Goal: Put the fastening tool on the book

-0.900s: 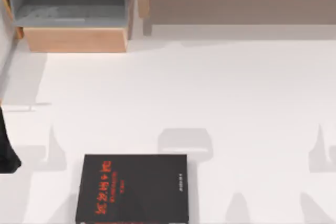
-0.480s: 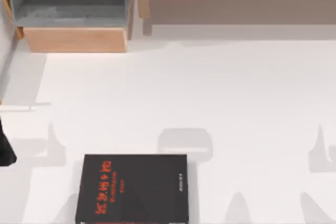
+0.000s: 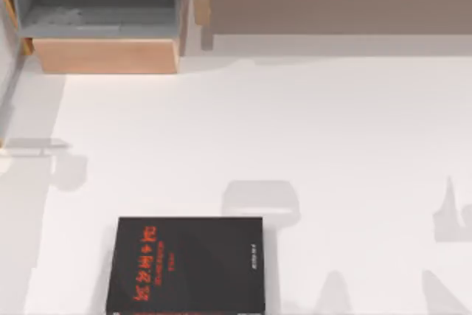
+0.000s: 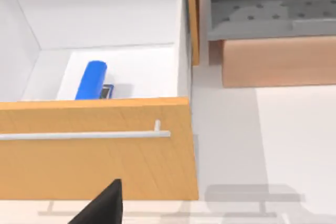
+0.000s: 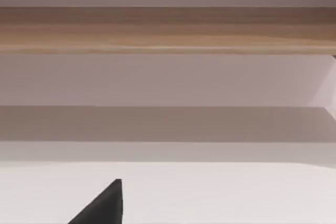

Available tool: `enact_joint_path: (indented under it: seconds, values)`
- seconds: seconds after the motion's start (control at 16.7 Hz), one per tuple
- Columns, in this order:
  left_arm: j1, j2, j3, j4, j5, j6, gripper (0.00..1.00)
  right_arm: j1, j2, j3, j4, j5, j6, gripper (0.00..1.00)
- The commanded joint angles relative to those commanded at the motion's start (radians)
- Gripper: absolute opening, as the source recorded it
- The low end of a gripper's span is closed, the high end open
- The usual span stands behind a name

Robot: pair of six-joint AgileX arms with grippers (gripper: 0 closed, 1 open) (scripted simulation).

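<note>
Fastening tool: small, blue, rigid, probably light with smooth slippery sides; I judge its long flanks the best hold. It lies in the open drawer, left-centre of my left wrist view, beyond the drawer front from my left tool; I cannot tell that tool's opening. Book lies bottom-centre on the table.
</note>
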State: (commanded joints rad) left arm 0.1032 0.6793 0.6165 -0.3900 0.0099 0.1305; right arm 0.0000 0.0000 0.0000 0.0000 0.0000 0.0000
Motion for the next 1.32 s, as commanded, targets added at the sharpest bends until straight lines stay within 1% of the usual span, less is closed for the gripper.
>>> enact_joint_path:
  seconds: [0.84, 1.08, 1.32]
  values:
    - [0.197, 1.345, 1.289, -0.72, 0.024, 0.238, 1.0, 0.0, 0.0, 0.0, 0.0, 0.0, 0.0, 1.0]
    - [0.23, 1.652, 1.601, -0.873, 0.033, 0.29, 1.0, 0.0, 0.0, 0.0, 0.0, 0.0, 0.0, 1.0]
    - [0.241, 1.863, 1.833, -0.974, 0.041, 0.327, 1.0, 0.0, 0.0, 0.0, 0.0, 0.0, 0.0, 1.0]
